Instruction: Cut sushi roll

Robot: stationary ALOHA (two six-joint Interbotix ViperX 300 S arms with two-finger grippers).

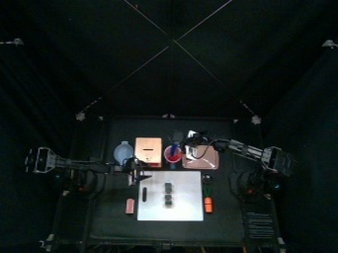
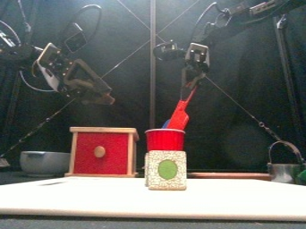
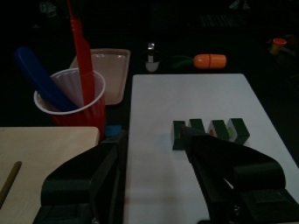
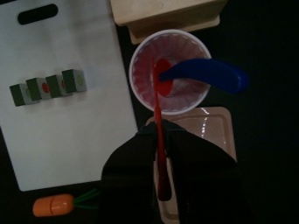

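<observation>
Four pieces of the sushi roll [image 4: 48, 87] stood side by side on the white board [image 4: 65, 122]. The red cup [image 4: 172, 73] held two tools: one blue [image 4: 211, 75] and one red knife [image 4: 158, 131]. The right gripper [image 2: 191, 79] was above the cup, at the red knife; its grip I cannot tell. The left gripper [image 3: 158, 175] stood wide open, empty.

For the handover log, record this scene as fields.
roll: dark green sushi roll in four chunks, side by side
surface: white rectangular cutting board, chunks on it
tool: red plastic knife standing in red plastic cup, beside a blue utensil
left gripper: jaws open, over the board near the chunks
right gripper: above the cup, at the knife's upper end
</observation>
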